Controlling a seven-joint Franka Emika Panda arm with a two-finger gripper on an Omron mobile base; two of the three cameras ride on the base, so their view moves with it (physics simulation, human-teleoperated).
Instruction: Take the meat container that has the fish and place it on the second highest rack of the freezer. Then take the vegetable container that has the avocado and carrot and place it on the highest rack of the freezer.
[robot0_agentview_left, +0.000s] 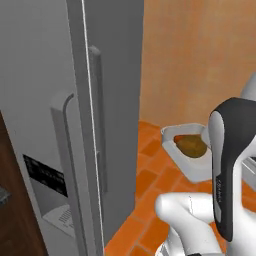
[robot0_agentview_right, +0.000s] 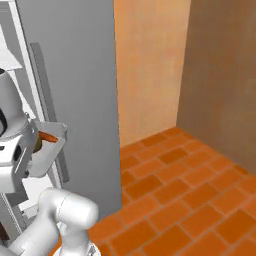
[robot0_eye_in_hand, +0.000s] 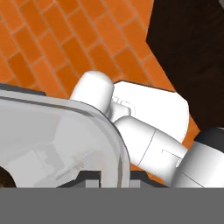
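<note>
Right up against the hand camera is the clear rim of the vegetable container (robot0_eye_in_hand: 65, 131), with the claw (robot0_eye_in_hand: 111, 176) clenched on its wall, so it's carrying the thing. From the left base view you can see the same tray (robot0_agentview_left: 192, 167) held up in the air over the orange brick floor (robot0_agentview_left: 150, 200), with the brownish avocado (robot0_agentview_left: 191, 145) sitting in it. From the right base view the carrot (robot0_agentview_right: 48, 136) pokes out as an orange sliver at the tray's edge.

So my read: this is the second half of the job, with the veggie tray in hand and on its way to the freezer (robot0_agentview_left: 45, 125). I can't confirm the fish tray is already on its rack though, since none of the shelves are really in view.

Next move, I'd guess, is swinging the tray around the grey door edge and lifting it to the top rack, keeping it level so nothing rolls out.

Hard to make out: the freezer interior is just a white strip at the left edge of the right base view, most of the tray is blocked by the arm, and the claw's tips are mostly cut off at the bottom of the hand view.
</note>
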